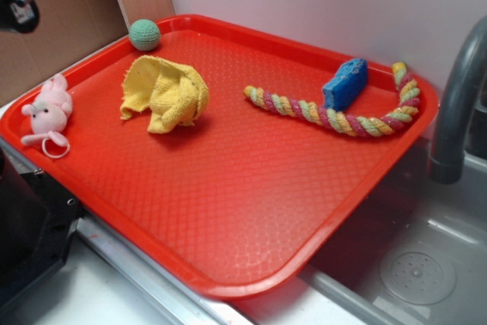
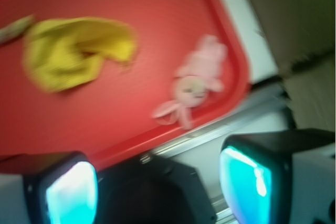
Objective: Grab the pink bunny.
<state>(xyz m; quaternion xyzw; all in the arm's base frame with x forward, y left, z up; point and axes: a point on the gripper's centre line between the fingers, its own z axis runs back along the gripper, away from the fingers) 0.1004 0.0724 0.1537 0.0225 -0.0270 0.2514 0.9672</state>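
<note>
1. The pink bunny (image 1: pixel 49 108) is lying at the left edge of the red tray (image 1: pixel 228 211), its thin loop trailing toward the near side.
2. The yellow cloth (image 1: pixel 163 93) is sitting crumpled to the right of the bunny, well apart from it.
3. The green ball (image 1: pixel 144 34) is resting at the tray's far left corner.
4. The braided rope (image 1: pixel 335 116) is curving along the far right, with the blue sponge (image 1: pixel 346 83) lying inside its bend.
5. The fingers (image 2: pixel 71 192) are standing wide apart in the blurred wrist view, holding nothing, above the desk outside the tray's edge.
</note>
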